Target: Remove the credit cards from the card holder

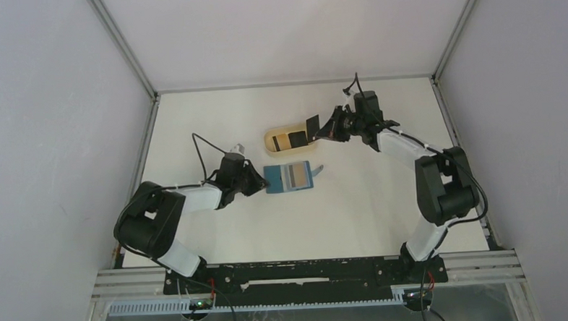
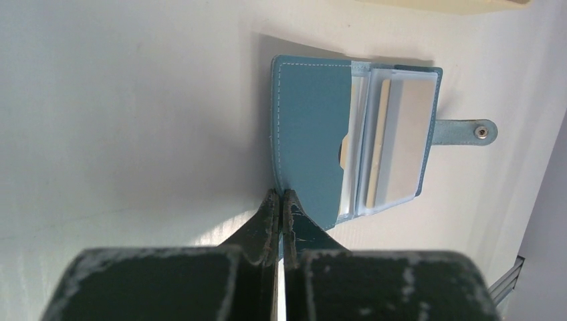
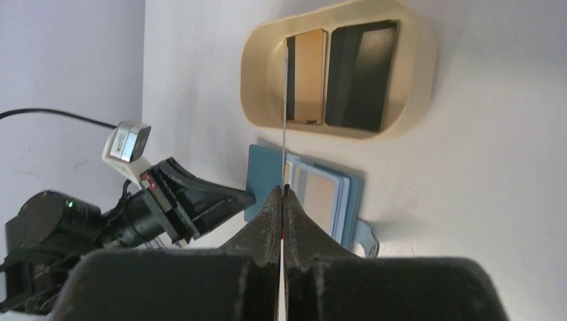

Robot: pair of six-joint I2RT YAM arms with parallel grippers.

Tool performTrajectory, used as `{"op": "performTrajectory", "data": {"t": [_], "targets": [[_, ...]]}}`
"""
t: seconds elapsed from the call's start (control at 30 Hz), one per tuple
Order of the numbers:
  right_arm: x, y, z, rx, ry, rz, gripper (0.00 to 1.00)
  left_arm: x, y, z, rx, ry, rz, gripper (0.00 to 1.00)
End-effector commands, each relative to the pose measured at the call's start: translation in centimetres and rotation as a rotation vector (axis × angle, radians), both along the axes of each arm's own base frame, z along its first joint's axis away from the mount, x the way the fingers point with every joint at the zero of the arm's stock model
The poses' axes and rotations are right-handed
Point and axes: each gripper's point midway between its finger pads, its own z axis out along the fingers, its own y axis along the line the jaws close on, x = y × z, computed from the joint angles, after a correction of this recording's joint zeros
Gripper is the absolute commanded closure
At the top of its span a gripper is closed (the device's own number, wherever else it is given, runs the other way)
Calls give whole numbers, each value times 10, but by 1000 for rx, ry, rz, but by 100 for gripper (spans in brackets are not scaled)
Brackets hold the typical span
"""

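Observation:
The teal-blue card holder [image 1: 289,177] lies open on the table, with cards in its clear sleeves [image 2: 394,140] and its closure tab [image 2: 468,130] sticking out. My left gripper [image 1: 258,182] is shut on the holder's left edge [image 2: 279,197]. My right gripper [image 1: 322,132] is shut on a black credit card [image 1: 312,124] and holds it over the tan tray [image 1: 271,141]. In the right wrist view this card [image 3: 285,100] shows edge-on between my fingertips [image 3: 282,190]. A gold card [image 3: 307,77] and a black card [image 3: 361,73] lie in the tray.
The tan rounded tray [image 3: 421,60] sits just behind the holder [image 3: 264,180]. The left arm's wrist camera and cable [image 3: 127,144] are close beside the holder. Metal frame rails run along the table's left and right edges.

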Motion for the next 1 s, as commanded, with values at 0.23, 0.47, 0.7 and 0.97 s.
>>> {"op": "performTrajectory", "data": {"t": [0.23, 0.47, 0.7, 0.97], "targets": [[45, 46, -17, -42, 15, 50, 100, 1, 18, 6, 84, 12, 36, 100], [56, 51, -45, -66, 64, 55, 100, -3, 21, 8, 86, 6, 36, 100], [62, 46, -64, -90, 95, 38, 100, -5, 20, 4, 85, 18, 26, 100], [67, 37, -69, -106, 112, 27, 93, -3, 19, 6, 91, 15, 20, 100]]}}
